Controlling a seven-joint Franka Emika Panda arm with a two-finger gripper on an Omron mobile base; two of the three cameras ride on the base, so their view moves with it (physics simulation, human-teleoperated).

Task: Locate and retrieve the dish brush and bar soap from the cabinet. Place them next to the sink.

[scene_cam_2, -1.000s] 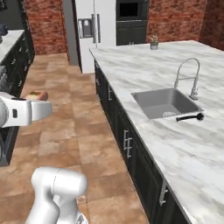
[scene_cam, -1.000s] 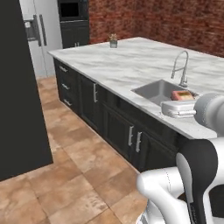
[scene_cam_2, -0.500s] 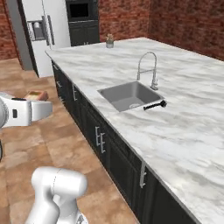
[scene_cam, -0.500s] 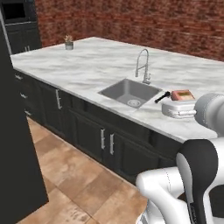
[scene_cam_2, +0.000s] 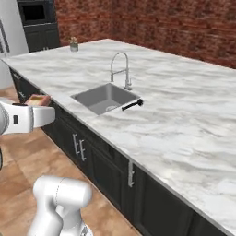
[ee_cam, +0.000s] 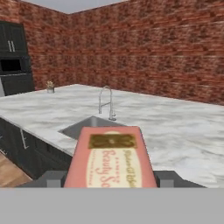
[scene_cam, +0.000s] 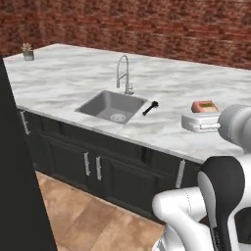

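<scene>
soap (ee_cam: 110,161) clamped in gripper (scene_cam: 202,122), carried off near edge of counter (scene_cam_2: 184,133), right of sink (scene_cam: 112,105). brush (scene_cam: 150,108) lies at sink's right rim. risk: early release drops soap to floor; low approach knocks brush into basin.

The white arm rises from the base, bends at a dark elbow joint and reaches forward with its wrist held level. The gripper (scene_cam: 203,117) points ahead toward the counter, its two fingers closed flat on the bar soap (ee_cam: 110,162), which sits between them (scene_cam_2: 38,100), label face up
</scene>
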